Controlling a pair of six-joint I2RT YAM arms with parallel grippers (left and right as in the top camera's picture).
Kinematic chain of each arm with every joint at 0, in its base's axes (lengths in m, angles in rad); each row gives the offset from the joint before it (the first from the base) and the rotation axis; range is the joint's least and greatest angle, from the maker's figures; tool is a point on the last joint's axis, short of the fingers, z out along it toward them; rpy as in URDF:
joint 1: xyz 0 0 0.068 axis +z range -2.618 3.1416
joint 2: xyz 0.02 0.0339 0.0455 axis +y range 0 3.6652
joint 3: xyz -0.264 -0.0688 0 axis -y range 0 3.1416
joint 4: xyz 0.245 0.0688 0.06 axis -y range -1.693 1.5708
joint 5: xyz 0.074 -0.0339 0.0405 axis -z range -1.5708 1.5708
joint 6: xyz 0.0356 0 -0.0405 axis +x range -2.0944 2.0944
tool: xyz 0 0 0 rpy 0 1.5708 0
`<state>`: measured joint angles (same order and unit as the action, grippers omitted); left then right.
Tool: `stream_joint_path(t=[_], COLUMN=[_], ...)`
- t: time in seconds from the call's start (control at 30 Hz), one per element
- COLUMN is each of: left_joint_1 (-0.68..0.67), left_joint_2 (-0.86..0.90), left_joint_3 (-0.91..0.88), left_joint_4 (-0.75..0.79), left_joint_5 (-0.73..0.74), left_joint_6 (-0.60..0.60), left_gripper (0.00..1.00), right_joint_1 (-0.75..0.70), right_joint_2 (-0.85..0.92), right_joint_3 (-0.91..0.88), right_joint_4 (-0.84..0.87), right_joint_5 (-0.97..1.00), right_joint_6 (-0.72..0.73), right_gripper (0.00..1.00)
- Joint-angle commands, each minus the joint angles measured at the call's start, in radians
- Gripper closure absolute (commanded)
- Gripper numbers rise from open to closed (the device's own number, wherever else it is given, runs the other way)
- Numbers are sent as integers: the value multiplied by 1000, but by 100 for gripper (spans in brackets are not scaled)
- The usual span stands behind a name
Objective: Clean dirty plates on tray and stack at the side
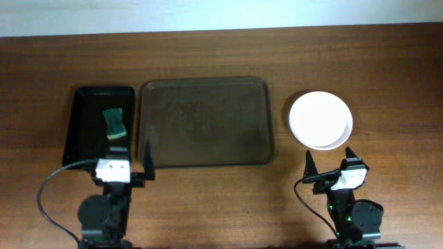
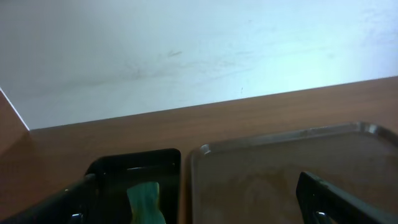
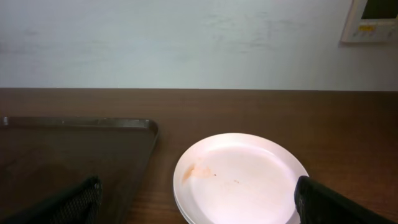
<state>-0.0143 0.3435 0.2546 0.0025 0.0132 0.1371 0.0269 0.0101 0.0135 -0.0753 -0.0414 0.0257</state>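
One stack of plates (image 1: 320, 120), at least two, lies beside one tray (image 1: 205, 164). One sponge (image 1: 114, 124) lies in one black tray (image 1: 86, 146). The left gripper (image 1: 114, 153) and right gripper (image 1: 329, 155) stand wide open, empty.

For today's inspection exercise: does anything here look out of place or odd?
Yes: the top stacked plate beside the tray bears a faint orange-brown smear near its left edge, odd for a cleaned plate.

Overhead view straight down on the whole counter (image 1: 387, 62), both wrist views low and close, facing the far wall (image 3: 186, 43), all three sharing the tray (image 1: 205, 121)
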Motion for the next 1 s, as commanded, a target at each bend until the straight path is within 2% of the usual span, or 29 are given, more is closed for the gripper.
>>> stream_joint_path(t=[0.0, 0.27, 0.37, 0.97], left_joint_1=[17, 77, 90, 89], left_joint_2=[-108, -291, -332, -338], left_joint_3=[-91, -246, -247, -246], left_joint_4=[9, 6, -77, -77], left_joint_5=[33, 70, 65, 58], left_joint_6=[64, 127, 127, 126], left_gripper=[1, 1, 1, 1], right_joint_1=[6, 6, 6, 6], right_joint_2=[-7, -7, -7, -7], right_joint_3=[-8, -8, -8, -8], right_joint_4=[-2, -2, -2, -2], right_joint_5=[9, 9, 9, 9], right_joint_6=[0, 0, 0, 0], right_gripper=[2, 2, 2, 2])
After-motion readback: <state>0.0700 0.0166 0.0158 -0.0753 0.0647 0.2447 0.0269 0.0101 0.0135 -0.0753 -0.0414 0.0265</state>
